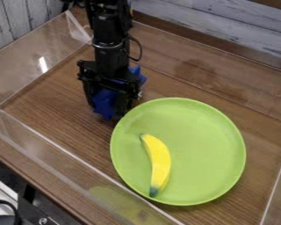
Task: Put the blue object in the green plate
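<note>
The blue object (104, 105) is a royal-blue cloth held in my gripper just left of the green plate (207, 136). My gripper (108, 98) comes straight down over it, black fingers on either side of the cloth and closed against it. Most of the cloth is hidden by the fingers. The cloth's lower end sits near the plate's left rim, seemingly still on the table. A yellow banana (157, 163) lies in the plate's lower left part.
Clear plastic walls (38, 132) ring the wooden table on the left, front and right. A yellow item (126, 12) shows behind the arm at the top. A wooden plank wall runs along the back right.
</note>
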`<state>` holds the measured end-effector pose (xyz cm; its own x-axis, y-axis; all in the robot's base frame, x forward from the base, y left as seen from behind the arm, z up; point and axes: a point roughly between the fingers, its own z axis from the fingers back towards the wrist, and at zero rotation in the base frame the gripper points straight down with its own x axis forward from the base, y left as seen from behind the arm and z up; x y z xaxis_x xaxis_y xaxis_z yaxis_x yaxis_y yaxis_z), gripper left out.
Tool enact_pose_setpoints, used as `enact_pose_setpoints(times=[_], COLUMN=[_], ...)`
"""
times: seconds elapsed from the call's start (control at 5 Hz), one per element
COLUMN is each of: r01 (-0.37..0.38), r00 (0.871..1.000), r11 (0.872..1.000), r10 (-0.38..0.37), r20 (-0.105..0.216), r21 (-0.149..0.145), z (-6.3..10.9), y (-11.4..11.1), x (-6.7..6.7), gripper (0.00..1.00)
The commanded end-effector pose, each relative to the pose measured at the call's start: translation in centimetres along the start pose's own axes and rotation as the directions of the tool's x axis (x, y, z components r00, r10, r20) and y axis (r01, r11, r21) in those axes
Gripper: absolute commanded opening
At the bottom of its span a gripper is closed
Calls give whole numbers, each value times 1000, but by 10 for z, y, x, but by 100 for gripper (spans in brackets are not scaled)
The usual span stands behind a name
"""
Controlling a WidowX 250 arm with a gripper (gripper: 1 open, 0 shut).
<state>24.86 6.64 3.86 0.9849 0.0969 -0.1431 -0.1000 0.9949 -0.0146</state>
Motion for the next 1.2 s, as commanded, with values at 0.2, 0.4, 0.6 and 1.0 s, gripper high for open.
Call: enact_pose_setpoints(times=[0.2, 0.4, 0.6, 1.0], r01=[8, 8, 8, 16], r00=[996, 996, 996, 994], r11=[999, 999, 999, 998], r10=[-11, -12, -13, -22], r20=[84, 84, 89, 106], r21=[36, 43, 51, 62], z=[35, 41, 47, 64], y=[-4, -6, -10, -29], x=[7, 6, 4, 1], gripper=[0, 0, 0, 0])
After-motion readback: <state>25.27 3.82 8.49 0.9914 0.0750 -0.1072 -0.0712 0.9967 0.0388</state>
